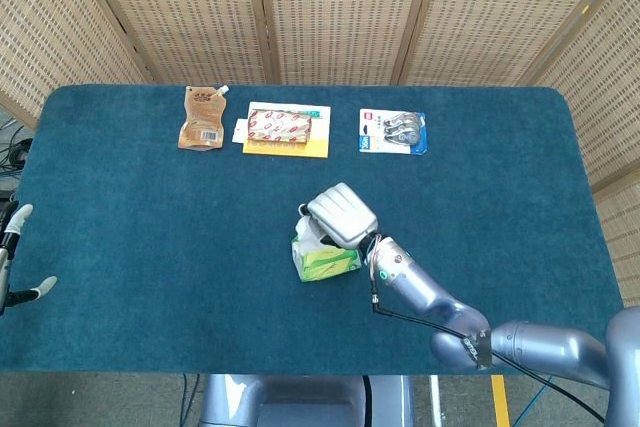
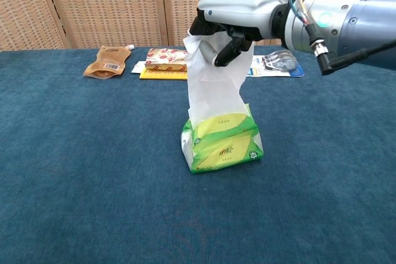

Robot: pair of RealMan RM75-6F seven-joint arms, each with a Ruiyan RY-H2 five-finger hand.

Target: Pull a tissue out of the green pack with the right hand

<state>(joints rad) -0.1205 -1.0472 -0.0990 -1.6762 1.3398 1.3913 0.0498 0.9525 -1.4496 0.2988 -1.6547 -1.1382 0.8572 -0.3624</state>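
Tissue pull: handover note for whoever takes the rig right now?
Right hand: fingers curled around the top of the tissue, gripping it.
Left hand: over the table's left edge, open, holding nothing.
Green pack: mid-table, upright, tissue's lower end inside the slot.
Done: reach and grasp.
Left: lift the right hand to draw the tissue free; the pack may rise with it, since nothing holds it down.

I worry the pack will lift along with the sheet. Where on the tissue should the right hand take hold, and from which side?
Near the top edge of the tissue, from the right side. It stands upright out of the green pack, so its upper part is free on both faces. The right hand already closes there, well clear of the pack. A straight upward pull looks likeliest to free it.
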